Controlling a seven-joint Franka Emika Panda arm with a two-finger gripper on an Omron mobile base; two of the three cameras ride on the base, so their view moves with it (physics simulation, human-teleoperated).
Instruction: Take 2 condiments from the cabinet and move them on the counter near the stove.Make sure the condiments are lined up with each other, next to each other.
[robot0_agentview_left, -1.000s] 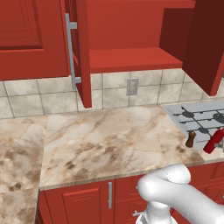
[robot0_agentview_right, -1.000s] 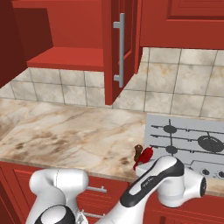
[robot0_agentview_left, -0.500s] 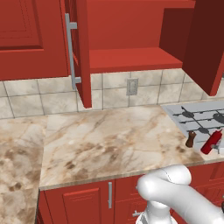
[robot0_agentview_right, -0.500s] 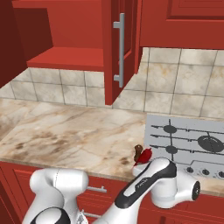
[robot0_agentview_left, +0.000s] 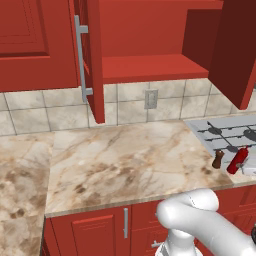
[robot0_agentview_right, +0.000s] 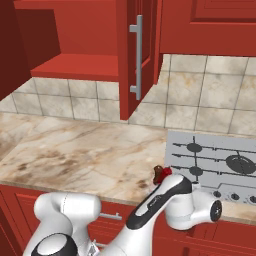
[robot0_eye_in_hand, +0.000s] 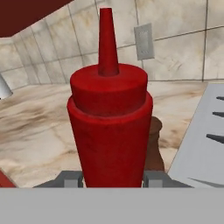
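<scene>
The gripper (robot0_eye_in_hand: 113, 178) holds the red squeeze bottle (robot0_agentview_left: 237, 160) tight at the counter's (robot0_agentview_left: 125, 160) front edge by the stove (robot0_agentview_left: 227, 135). Set it down straight, right beside the brown shaker (robot0_agentview_left: 218, 159).

Even flat rendered light — soft shadows, sharp, glare-free.

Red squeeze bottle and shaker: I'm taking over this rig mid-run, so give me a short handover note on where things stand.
Gripper: shut on the red squeeze bottle, held tilted over the counter edge by the stove.
Brown shaker: upright on the counter beside the stove, right by the bottle.
Cabinet: doors open, shelf bare.
Done: both condiments are out of the cabinet.
Left: stand the bottle upright next to the shaker, in line with it, then release.
</scene>
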